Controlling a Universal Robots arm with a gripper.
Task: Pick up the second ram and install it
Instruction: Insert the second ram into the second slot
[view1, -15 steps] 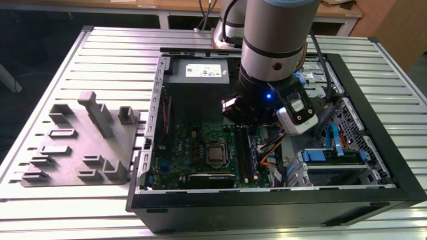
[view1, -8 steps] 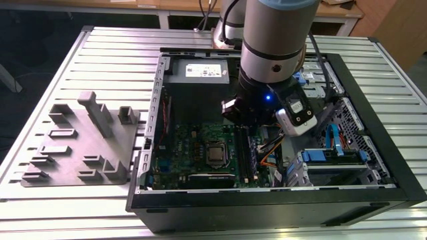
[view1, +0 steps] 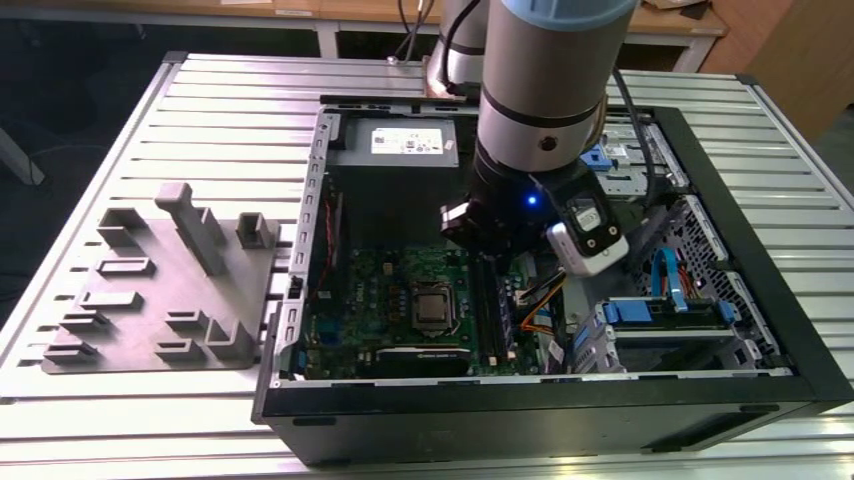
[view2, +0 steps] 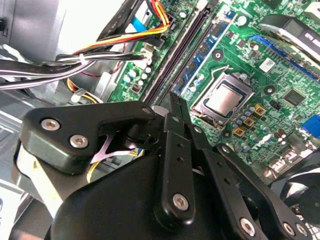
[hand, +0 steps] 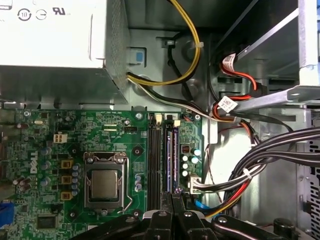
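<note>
The gripper (hand: 175, 195), fingers pressed together, sits above the second ram (hand: 172, 150). The ram stands in a motherboard (hand: 50, 150) slot beside two black slots (hand: 155, 160). The power supply carries a white printed label (view1: 414, 143).
</note>
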